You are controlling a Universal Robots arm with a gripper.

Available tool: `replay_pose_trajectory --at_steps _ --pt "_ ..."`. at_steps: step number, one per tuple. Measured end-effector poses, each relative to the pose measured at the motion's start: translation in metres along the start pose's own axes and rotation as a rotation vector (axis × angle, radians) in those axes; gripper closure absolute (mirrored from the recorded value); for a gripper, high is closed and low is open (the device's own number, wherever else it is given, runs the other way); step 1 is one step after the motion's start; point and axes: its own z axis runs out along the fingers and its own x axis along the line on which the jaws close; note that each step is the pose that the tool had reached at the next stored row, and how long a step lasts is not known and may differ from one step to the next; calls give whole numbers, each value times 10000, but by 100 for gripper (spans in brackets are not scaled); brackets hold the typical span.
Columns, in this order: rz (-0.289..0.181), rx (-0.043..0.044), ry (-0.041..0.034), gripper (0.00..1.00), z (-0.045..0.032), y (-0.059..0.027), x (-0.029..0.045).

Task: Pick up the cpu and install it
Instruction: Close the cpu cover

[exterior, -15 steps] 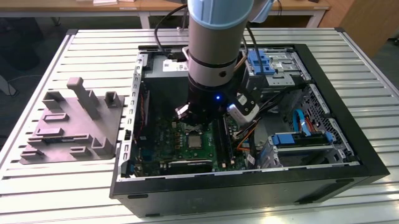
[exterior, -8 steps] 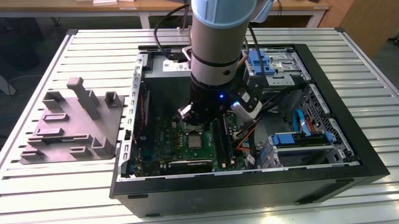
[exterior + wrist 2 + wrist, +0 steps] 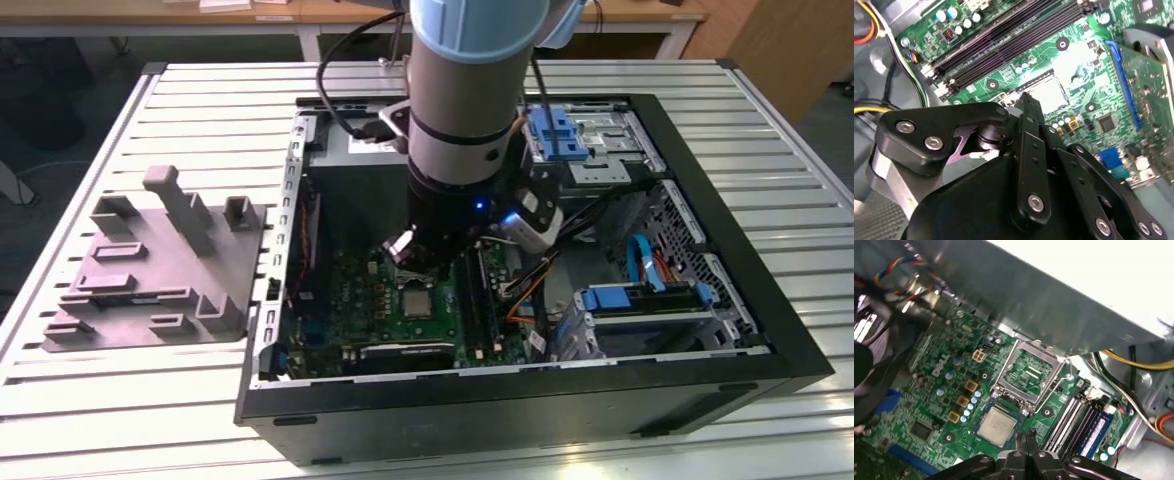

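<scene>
The cpu (image 3: 997, 425) lies flat in the motherboard's socket, its pale silver top facing up, with the socket's metal load plate (image 3: 1030, 371) swung open and standing just beside it; in the exterior view the chip (image 3: 418, 302) shows as a small light square on the green motherboard (image 3: 350, 300) inside the open computer case (image 3: 747, 290). The hand (image 3: 1026, 436) hangs just above the board close to the chip's edge, its two black fingertips (image 3: 1030, 437) pressed together and clenched on nothing; they do not touch the cpu. In the second wrist view the hand (image 3: 1026, 100) points down at the same socket, where the cpu (image 3: 1048, 93) is seen past the fingertip, and the dark memory slots (image 3: 1004, 45) run alongside. On the slatted desk (image 3: 200, 90), at the exterior view's left of the case, stands the grey plastic fixture (image 3: 154, 270) with its upright pegs, well apart from the arm (image 3: 467, 110).
</scene>
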Motion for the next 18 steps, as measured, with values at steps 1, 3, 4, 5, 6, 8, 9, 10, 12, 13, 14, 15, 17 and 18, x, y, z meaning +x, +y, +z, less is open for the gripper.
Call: replay_pose_trajectory --at_steps 1,3,4,5,6,8,9,10,12,13,14,15,17,18 --pt "-181 3 5 89 3 0 0" --pt "-541 9 16 89 8 0 0" --pt "-719 13 22 89 11 0 0" --pt "-916 16 28 89 14 0 0" --pt "-1096 19 33 89 16 -1 0" --pt "-1437 25 44 89 18 -1 0" --pt "-1538 -5 22 89 19 -1 0" --pt "-1591 -125 -66 89 21 -2 -2" --pt "-1642 -419 -267 89 20 -3 -4" --pt "-1669 -568 -368 89 20 -3 -5" --pt "-1697 -698 -457 89 20 -4 -6" --pt "-1726 -797 -527 89 21 -5 -7" --pt "-1787 -941 -630 89 23 -7 -11" --pt "-1815 -1009 -678 89 25 -8 -13"
